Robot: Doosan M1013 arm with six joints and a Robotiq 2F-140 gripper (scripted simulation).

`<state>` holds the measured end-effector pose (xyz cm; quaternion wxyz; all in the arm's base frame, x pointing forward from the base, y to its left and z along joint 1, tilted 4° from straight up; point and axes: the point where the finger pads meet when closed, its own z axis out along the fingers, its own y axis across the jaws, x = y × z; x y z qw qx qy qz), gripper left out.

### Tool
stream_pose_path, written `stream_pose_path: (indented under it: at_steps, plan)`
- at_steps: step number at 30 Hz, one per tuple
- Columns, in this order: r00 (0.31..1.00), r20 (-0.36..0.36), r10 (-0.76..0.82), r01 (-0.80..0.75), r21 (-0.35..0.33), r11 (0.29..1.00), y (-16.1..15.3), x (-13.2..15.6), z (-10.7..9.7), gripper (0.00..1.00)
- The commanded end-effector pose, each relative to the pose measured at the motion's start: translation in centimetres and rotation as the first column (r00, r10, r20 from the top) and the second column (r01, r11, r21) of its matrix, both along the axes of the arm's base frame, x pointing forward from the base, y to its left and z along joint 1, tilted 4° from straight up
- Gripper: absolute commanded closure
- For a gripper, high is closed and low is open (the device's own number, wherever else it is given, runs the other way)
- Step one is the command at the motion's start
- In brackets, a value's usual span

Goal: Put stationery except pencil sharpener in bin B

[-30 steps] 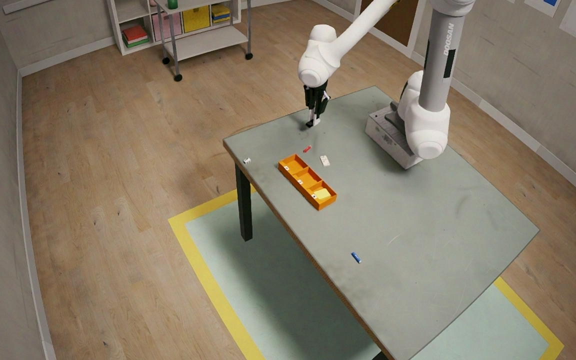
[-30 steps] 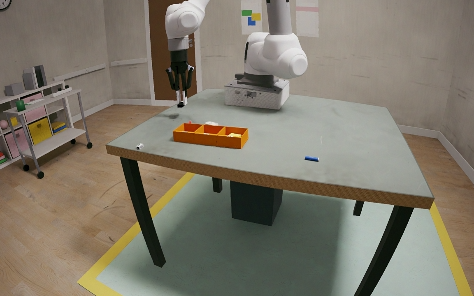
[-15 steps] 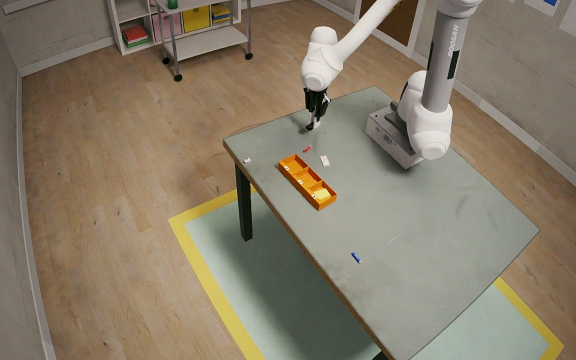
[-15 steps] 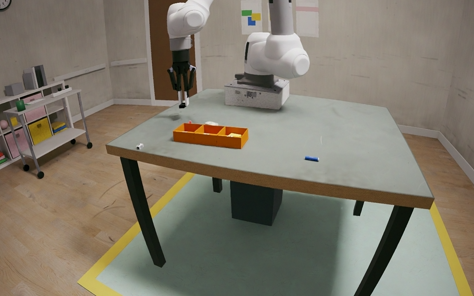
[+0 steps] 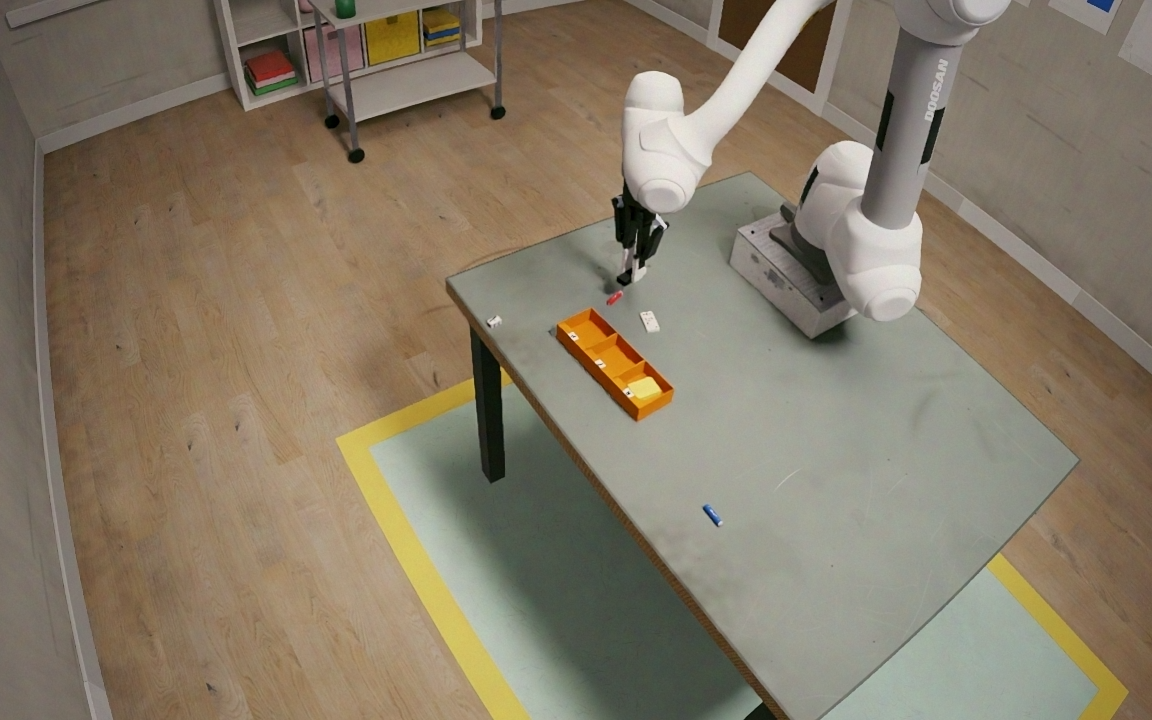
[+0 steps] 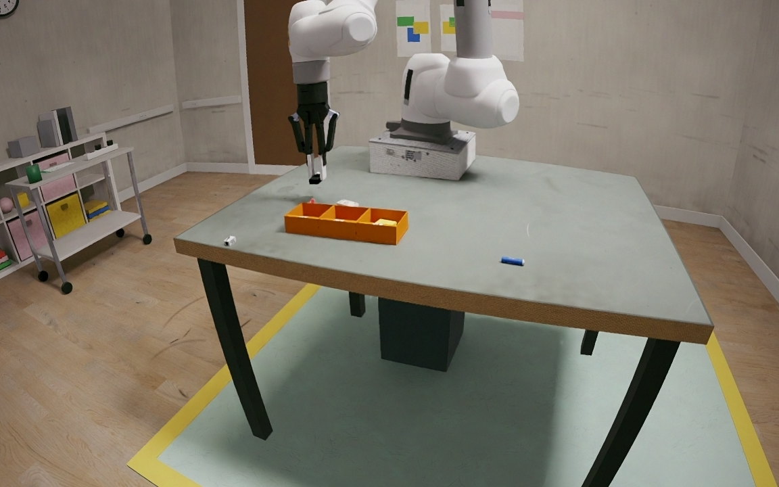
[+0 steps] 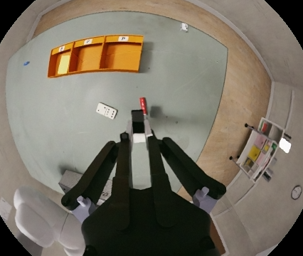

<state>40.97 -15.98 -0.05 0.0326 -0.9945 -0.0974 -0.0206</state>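
- Above the counter (image 5: 831,429) (image 6: 470,212) (image 7: 180,85), toward its left edge from the front, the pincer (image 5: 632,264) (image 6: 316,166) (image 7: 138,126) is nearly closed, pinching a black-and-white block (image 5: 624,279) (image 6: 314,179) (image 7: 138,121), maybe an eraser.
- Bin B (image 5: 657,407) (image 6: 389,235) (image 7: 52,65) has a yellow pad (image 5: 644,387) (image 6: 385,222) (image 7: 64,65) inside; the block could land on it and poke over the wall.
- Going too low could bump the red thing (image 5: 614,297) (image 6: 312,201) (image 7: 143,104), domino (image 5: 649,321) (image 6: 347,203) (image 7: 106,110) or bins.
- A white bit (image 5: 494,321) (image 6: 230,241) (image 7: 184,27) sits by the front left corner, out of the way.
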Motion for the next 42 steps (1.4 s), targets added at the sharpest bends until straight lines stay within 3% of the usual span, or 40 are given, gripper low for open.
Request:
stream_pose_path:
  at_steps: [1,30,33,42]
  plan:
    - [1.0,-0.001,-0.001,0.001,-0.001,1.0,1.8,1.1,0.5,0.8]
    - [1.0,-0.001,-0.001,0.001,-0.001,1.0,15.8,9.2,1.7,0.8]
    - [1.0,-0.001,-0.001,0.001,-0.001,1.0,15.9,9.3,1.7,0.8]
    - [0.933,0.025,0.359,-0.358,-0.019,0.933,20.5,12.0,2.1,0.8]
